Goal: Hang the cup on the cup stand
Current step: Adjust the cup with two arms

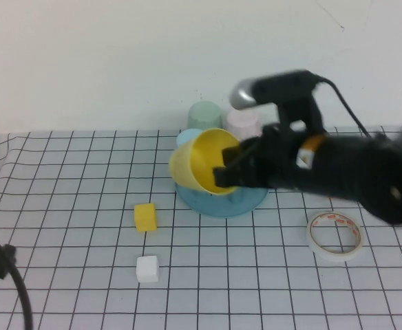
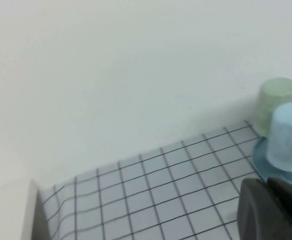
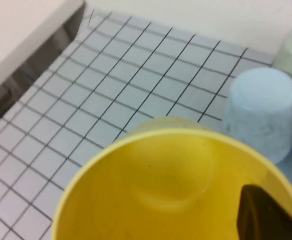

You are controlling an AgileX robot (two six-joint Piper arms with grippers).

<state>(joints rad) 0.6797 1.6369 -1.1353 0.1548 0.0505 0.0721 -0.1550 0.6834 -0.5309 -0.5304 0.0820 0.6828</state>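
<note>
The left hand (image 2: 273,210) is raised high above the near left of the bench (image 1: 70,206), clenched on nothing, its dark fingers pressed together.

On the white gridded bench surface lie two small cubes: one white block (image 1: 147,268) nearest, one yellow block (image 1: 145,216) just beyond it. To the right lies one flat roll of pale tape (image 1: 334,236) with a red-printed core.

Farther back, the right hand (image 1: 230,173) is clamped on the rim of the plain yellow plastic tumbler (image 1: 199,160), one dark finger (image 3: 266,215) inside the mouth. The tumbler is smooth, tapered and without a handle. It is tipped on its side above the left part of the round teal-blue plastic dish with pegs (image 1: 221,201); its long axis runs roughly level, the open mouth facing the near right and the closed base pointing to the far left.

Behind the tumbler, three more cups stand inverted: one light blue frosted cup (image 3: 260,113) on the dish, and one pale green cup (image 1: 205,115) and one pink cup (image 1: 243,124) on the bench behind it. They stand close to the white wall (image 1: 118,62).
</note>
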